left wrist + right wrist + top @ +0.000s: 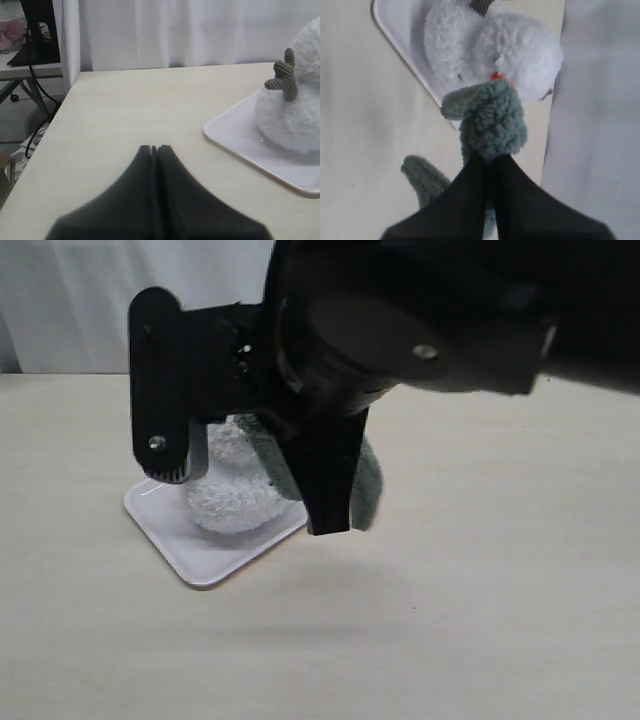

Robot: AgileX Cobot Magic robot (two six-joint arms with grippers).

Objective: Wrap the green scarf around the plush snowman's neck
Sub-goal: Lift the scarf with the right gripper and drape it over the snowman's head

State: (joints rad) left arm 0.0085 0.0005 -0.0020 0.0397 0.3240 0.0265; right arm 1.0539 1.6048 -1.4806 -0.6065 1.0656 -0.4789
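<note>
The plush snowman stands on a white tray, mostly hidden behind my right arm. From above, its head and body show with the orange nose. My right gripper is shut on a bunched fold of the green scarf, held just in front of the snowman's nose. One scarf end hangs down beside the gripper. In the exterior view the scarf shows beside my right gripper. My left gripper is shut and empty, over bare table left of the snowman. The neck shows from above.
A brown twig arm sticks out of the snowman's side. The tray lies on a pale wooden table, whose left edge drops off near my left gripper. A white curtain hangs behind the table.
</note>
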